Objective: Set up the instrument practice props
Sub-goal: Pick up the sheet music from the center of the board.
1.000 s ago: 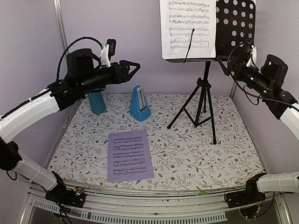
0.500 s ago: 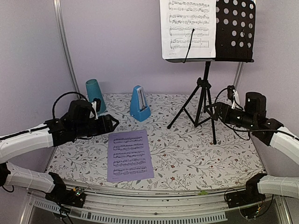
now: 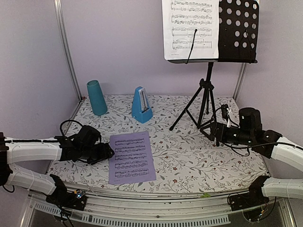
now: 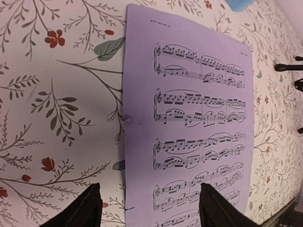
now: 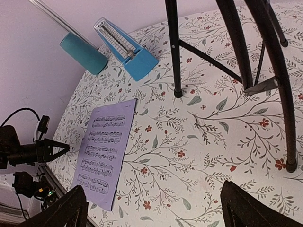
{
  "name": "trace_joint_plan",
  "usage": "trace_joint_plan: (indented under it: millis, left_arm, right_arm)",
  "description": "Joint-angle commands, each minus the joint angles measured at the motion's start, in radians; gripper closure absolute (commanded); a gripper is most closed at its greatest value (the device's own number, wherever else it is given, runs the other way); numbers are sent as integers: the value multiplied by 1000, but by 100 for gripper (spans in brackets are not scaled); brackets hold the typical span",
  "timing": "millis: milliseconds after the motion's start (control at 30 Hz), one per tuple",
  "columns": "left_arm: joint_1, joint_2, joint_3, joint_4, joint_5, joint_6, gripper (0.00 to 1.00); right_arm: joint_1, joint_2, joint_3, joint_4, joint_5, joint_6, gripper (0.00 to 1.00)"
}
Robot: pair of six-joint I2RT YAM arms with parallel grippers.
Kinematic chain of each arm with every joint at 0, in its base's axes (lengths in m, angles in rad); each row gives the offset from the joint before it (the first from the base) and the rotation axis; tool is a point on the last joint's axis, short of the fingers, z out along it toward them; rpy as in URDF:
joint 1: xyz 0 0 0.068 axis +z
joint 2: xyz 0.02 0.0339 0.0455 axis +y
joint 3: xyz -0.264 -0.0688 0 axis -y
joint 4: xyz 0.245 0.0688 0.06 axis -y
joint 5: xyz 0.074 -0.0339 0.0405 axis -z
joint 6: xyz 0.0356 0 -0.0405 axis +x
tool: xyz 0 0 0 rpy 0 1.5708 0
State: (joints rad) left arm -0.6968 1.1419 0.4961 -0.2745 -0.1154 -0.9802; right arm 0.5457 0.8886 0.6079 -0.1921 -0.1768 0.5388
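The lavender sheet-music page (image 3: pixel 131 157) (image 4: pixel 199 123) lies flat on the floral table. My left gripper (image 3: pixel 110 152) (image 4: pixel 149 189) is open and low at the page's left edge, one finger over the table and one over the paper. The white page (image 3: pixel 190 29) leans on the perforated tray (image 3: pixel 239 28) of the black tripod music stand (image 3: pixel 209 90). The blue metronome (image 3: pixel 141 105) (image 5: pixel 127 48) stands at the back. My right gripper (image 3: pixel 210 131) (image 5: pixel 152 188) is open and empty, low beside the stand's near legs (image 5: pixel 227 38).
A tall teal cup (image 3: pixel 96 97) (image 5: pixel 83 53) stands at the back left near the wall. The stand's three legs spread over the right half of the table. The right wrist view shows the lavender page (image 5: pixel 105 146) and the left gripper (image 5: pixel 61 147) beyond it.
Both arms have come down from high up. The left gripper dropped to the lavender page's left edge. The right gripper dropped from the stand's tray to near its legs.
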Motion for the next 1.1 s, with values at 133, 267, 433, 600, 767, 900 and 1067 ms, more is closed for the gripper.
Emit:
trace_joint_plan:
  millis: [133, 267, 433, 600, 767, 900, 1067]
  left_arm:
    - [17, 175, 3, 166, 30, -14, 28]
    - [24, 229, 18, 178, 21, -7, 29]
    - [23, 284, 17, 248, 95, 16, 35]
    - [-7, 373, 79, 277, 146, 59, 43]
    - [-22, 404, 104, 309, 177, 74, 52]
    - [-27, 412, 96, 337, 208, 77, 57]
    - [-23, 374, 65, 284, 157, 70, 59]
  right_arm:
    - [135, 109, -11, 61, 31, 51, 0]
    - [189, 199, 1, 117, 7, 61, 1]
    - [257, 354, 60, 177, -11, 68, 4]
    - [278, 495, 110, 248, -52, 90, 8]
    - [277, 623, 157, 266, -89, 121, 10]
    - [278, 726, 190, 313, -134, 162, 15]
    - [278, 823, 249, 329, -139, 185, 23]
